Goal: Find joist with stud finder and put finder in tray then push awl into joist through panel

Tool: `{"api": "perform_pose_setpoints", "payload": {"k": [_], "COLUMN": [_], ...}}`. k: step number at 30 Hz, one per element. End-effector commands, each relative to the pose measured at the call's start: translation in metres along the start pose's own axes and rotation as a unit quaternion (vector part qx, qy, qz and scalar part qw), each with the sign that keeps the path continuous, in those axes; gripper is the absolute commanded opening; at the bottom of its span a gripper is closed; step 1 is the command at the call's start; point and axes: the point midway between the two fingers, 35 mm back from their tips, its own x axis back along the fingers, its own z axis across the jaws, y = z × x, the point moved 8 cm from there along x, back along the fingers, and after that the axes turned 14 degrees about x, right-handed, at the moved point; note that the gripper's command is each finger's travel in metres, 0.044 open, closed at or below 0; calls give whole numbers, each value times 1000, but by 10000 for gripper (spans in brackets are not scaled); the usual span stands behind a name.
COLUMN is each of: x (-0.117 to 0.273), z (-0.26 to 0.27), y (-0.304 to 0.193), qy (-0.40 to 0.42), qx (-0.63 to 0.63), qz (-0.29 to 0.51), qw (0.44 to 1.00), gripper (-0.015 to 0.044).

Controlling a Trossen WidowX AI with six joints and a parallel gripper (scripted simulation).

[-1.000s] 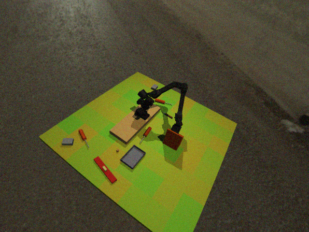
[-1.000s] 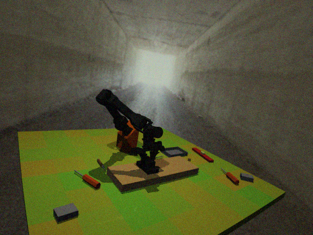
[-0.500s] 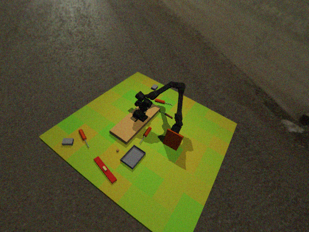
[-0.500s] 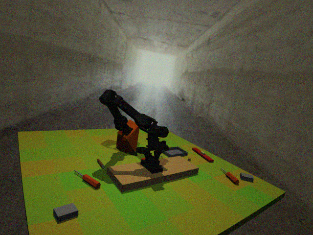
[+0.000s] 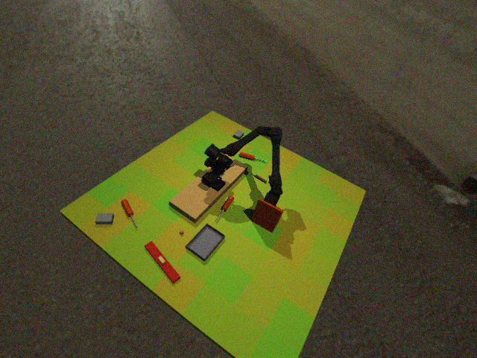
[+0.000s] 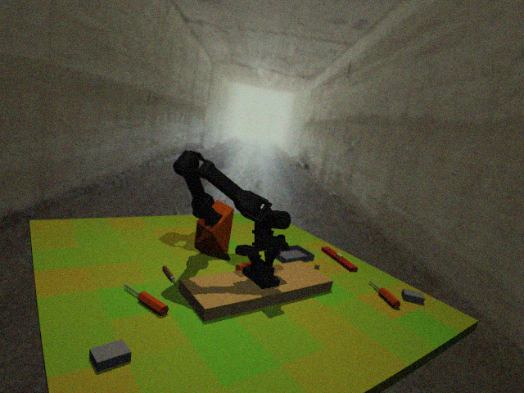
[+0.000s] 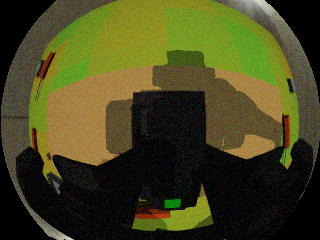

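My gripper (image 5: 218,171) (image 6: 263,265) (image 7: 171,146) is shut on the black stud finder (image 5: 213,183) (image 6: 261,277) (image 7: 170,120). The stud finder is upright at the top face of the tan floor panel (image 5: 192,200) (image 6: 313,277) (image 7: 75,120), around the middle of its length; exact contact is hard to tell. A green light shows on it in the wrist view. The grey tray (image 5: 205,242) (image 6: 294,255) (image 7: 54,184) is empty, beyond one end of the panel. A thin brown-handled tool, apparently the awl (image 5: 261,178) (image 6: 168,273), lies near the panel's other end. The joist is hidden.
Orange-handled tools (image 5: 127,208) (image 5: 228,203) (image 5: 247,156) lie around the panel, one between it and the arm's base. A red level (image 5: 156,252) (image 6: 334,255) lies past the tray. Grey blocks (image 5: 104,218) (image 5: 238,134) sit near the mat's edges. An orange block (image 5: 267,215) stands by the arm base.
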Motion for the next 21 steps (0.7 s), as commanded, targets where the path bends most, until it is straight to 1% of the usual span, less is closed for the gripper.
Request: {"api": "perform_pose_setpoints", "payload": {"k": [1, 21], "x": [-1, 0], "z": [8, 46], "y": [2, 11], "qy": [0, 1], "qx": [1, 0], "qz": [1, 1], "qw": [1000, 1000], "gripper": [0, 0]}}
